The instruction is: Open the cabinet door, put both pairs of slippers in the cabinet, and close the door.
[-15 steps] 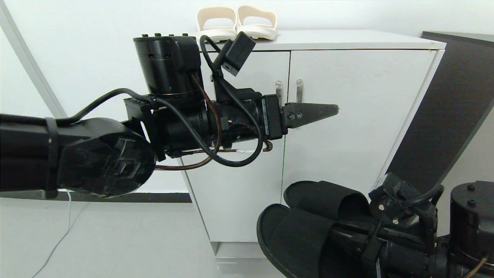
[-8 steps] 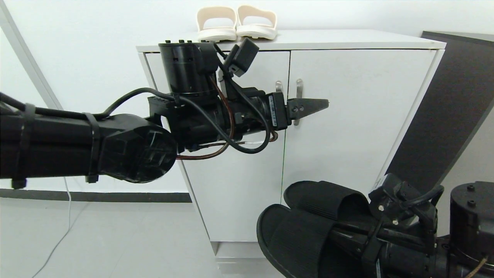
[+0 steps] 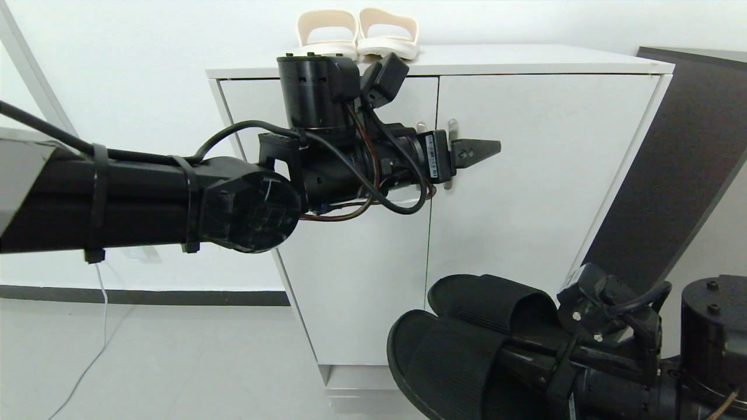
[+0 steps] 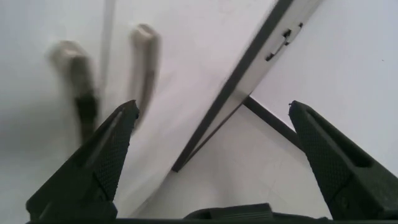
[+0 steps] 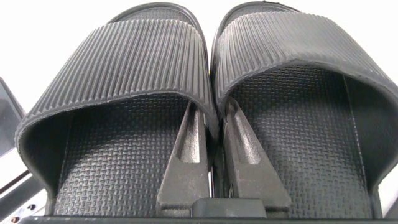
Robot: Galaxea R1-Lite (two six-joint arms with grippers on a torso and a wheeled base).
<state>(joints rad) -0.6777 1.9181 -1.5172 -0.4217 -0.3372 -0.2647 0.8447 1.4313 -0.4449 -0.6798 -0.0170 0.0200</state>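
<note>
Hovering level with the right handle (image 3: 452, 131) and the left handle (image 3: 421, 131) at the centre seam of the cabinet (image 3: 525, 233), the left tool (image 3: 487, 150) is pointing across the right door (image 3: 543, 175). Its fingers are standing wide apart with nothing between them. In the left wrist view one fingertip (image 4: 124, 118) is sitting just beside a handle; contact cannot be confirmed. Both doors are sitting shut, flush with the cabinet front.

The cream slippers (image 3: 359, 35) are resting side by side on the cabinet's top, above the left door (image 3: 350, 280).

The right tool (image 5: 214, 155) is hanging low in front of the cabinet and is gripping the black slippers (image 3: 467, 344). One finger is lying inside each slipper, and the two are pinching the adjoining inner walls together. The black slippers are being held in the air, side by side, well below the handles.

A dark panel (image 3: 671, 175) is standing at the cabinet's right side.
</note>
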